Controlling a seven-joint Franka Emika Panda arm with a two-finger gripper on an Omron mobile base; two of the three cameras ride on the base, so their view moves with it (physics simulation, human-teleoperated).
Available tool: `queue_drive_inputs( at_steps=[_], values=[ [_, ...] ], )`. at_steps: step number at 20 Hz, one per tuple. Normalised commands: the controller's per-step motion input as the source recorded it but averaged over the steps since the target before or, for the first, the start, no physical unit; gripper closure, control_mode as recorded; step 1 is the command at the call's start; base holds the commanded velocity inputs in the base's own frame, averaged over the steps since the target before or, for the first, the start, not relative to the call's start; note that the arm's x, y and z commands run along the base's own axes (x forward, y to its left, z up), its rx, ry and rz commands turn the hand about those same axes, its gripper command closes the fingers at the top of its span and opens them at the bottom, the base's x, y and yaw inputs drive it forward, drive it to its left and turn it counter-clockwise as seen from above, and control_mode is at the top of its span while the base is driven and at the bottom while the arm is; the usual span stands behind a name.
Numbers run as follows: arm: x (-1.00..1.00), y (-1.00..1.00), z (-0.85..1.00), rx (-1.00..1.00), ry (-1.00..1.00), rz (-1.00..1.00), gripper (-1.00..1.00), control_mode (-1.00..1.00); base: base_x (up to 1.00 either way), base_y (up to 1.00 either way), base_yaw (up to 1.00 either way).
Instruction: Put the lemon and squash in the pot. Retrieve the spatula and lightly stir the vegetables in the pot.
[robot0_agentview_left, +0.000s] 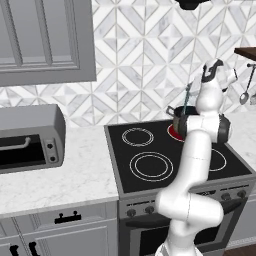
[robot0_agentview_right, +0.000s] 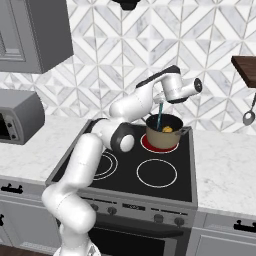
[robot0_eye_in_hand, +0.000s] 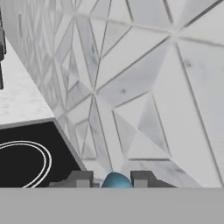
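On the stove (robot0_agentview_right: 150, 187): one olive-brown pot (robot0_agentview_right: 162, 137) is sitting on the rear right burner, whose ring is glowing red beneath it.
Pot contents: one bright yellow lemon (robot0_agentview_right: 168, 129) is lying inside, near the right wall; the squash cannot be made out in the dark interior.
Spatula: one slim light-blue spatula (robot0_agentview_right: 159, 116) is standing nearly upright, its lower end reaching down into the pot and its top rising to the tool.
Tool: the one tool (robot0_agentview_right: 162, 102) is hanging just above the pot, its fingers pressed in on the spatula's top; in the hand view the blue end (robot0_eye_in_hand: 116, 180) is showing between the two dark finger tips (robot0_eye_in_hand: 81, 178).
Burners: four rings are showing on the black glass top, three white-outlined and one red under the pot.
Knobs: a row of small dark knobs (robot0_agentview_right: 134, 213) is running along the stove front.
Counter: one white marble counter (robot0_agentview_left: 60, 172) is flanking the stove on both sides.
Toaster oven: one grey toaster oven (robot0_agentview_left: 27, 137) is sitting on the counter well left of the stove.
Wall: one grey metal spoon (robot0_agentview_right: 248, 116) is hanging at the right, under a brown shelf (robot0_agentview_right: 245, 65).
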Motion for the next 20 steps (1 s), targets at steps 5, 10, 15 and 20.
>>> queue_drive_inputs(
  at_steps=[5, 10, 15, 20],
  values=[
    [-0.03, -0.14, 0.03, -0.09, 0.00, 0.00, 1.00, -1.00, 0.00, 0.00, 0.00],
    [0.00, -0.23, -0.47, -0.19, 0.00, 0.00, 1.00, -1.00, 0.00, 0.00, 0.00],
    [-0.07, -0.04, -0.41, -0.07, 0.00, 0.00, 1.00, -1.00, 0.00, 0.00, 0.00],
    [-0.71, -0.07, 0.25, 0.00, -0.05, 0.00, 1.00, -1.00, 0.00, 0.00, 0.00]
  ],
)
